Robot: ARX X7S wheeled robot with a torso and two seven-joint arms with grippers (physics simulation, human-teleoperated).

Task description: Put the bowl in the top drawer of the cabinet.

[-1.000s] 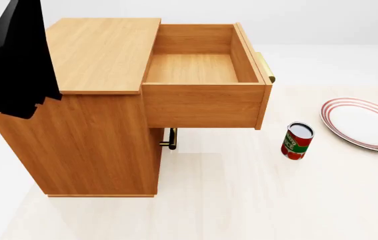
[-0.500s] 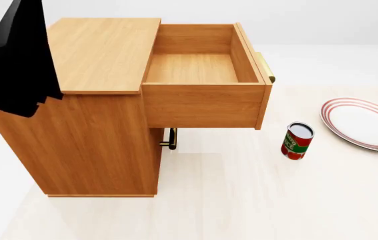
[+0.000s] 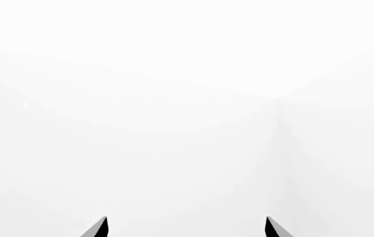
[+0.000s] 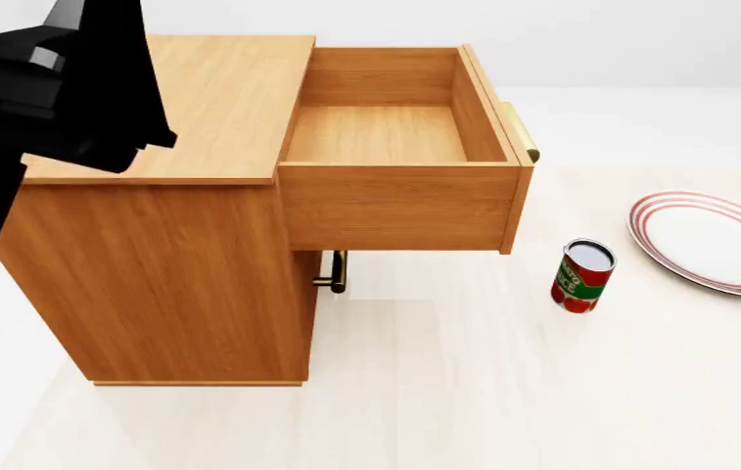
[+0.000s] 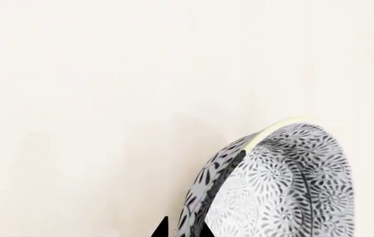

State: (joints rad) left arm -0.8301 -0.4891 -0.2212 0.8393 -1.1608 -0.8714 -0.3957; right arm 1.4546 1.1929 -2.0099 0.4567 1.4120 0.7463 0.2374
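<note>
The light-brown cabinet (image 4: 174, 264) stands at the left of the head view. Its top drawer (image 4: 396, 201) is pulled out to the right, and its inside is bare wood. The bowl (image 5: 292, 187), speckled blue-grey and white, shows only in the right wrist view, tipped on edge over a pale surface. My right gripper (image 5: 183, 231) is shut on the bowl's rim, one dark fingertip on each side of the wall. It is out of the head view. My left gripper (image 3: 187, 229) is open, its fingertips (image 3: 101, 228) far apart before blank white. The black left arm (image 4: 69, 88) hangs over the cabinet's top left.
A red-labelled can (image 4: 583, 276) stands on the pale floor right of the drawer. A flat white plate with red rim rings (image 4: 717, 243) lies at the far right. The lower drawer's brass handle (image 4: 334, 272) shows under the open drawer.
In the head view my left arm has swung right and now covers the cabinet top's left corner. Cabinet, drawer, can and plate have not moved.
</note>
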